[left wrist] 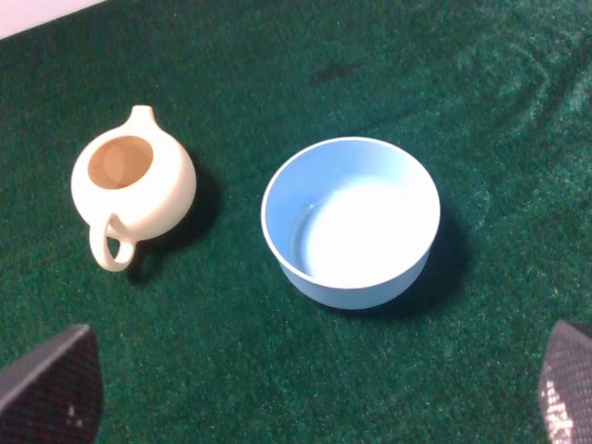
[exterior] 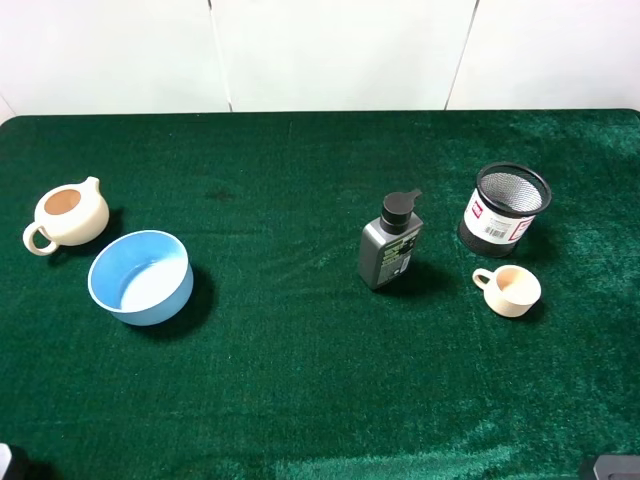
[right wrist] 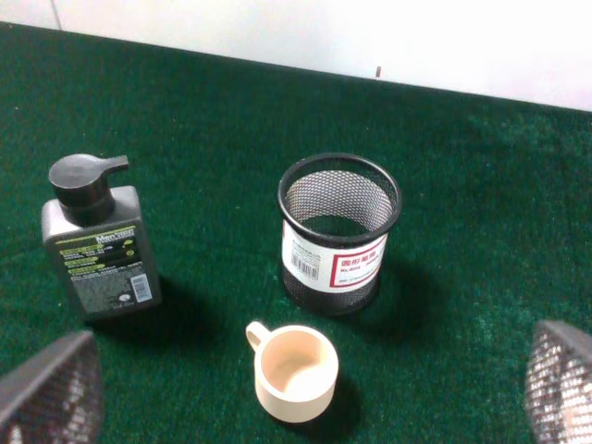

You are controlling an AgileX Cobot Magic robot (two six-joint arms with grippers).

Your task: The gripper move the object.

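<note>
The object, a dark-grey pump bottle with a black cap and green-white label, stands upright right of the table's middle. It also shows in the right wrist view. My right gripper is open and empty, well short of the bottle, with its mesh-patterned fingertips wide apart. Only a dark corner of it shows in the high view. My left gripper is open and empty, its fingertips wide apart, near the table's front left corner.
A black mesh cup with a white label stands right of the bottle, and a small cream cup stands in front of it. A blue bowl and a cream teapot stand at the left. Green cloth covers the table.
</note>
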